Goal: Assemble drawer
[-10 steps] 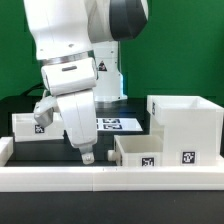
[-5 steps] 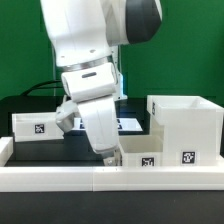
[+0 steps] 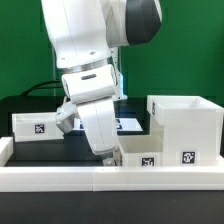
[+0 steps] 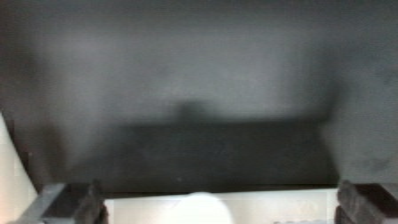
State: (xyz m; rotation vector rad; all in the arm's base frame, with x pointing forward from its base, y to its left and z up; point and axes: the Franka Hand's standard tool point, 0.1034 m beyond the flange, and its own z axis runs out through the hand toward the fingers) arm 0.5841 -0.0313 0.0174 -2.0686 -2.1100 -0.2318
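Count: three drawer parts, one tall housing [image 3: 185,125] at 3 o'clock in the exterior view, one tray [image 3: 138,151] at 5 o'clock, one tray [image 3: 35,124] at 9 o'clock, all on the black tabletop [image 3: 40,148], green backdrop [image 3: 190,50] behind. Jaws stand wide apart at the 5 o'clock tray's end, a white edge [image 4: 214,210] between the two fingers [image 4: 71,203] in the wrist view. The arm [image 3: 90,60] hides most of the marker board [image 3: 130,123]; wrist view dim, fingers cut off.

Marker board [image 3: 130,123] mostly behind arm [image 3: 88,45], tool [image 4: 217,204] fingertips cropped at edge, wrist view blurred
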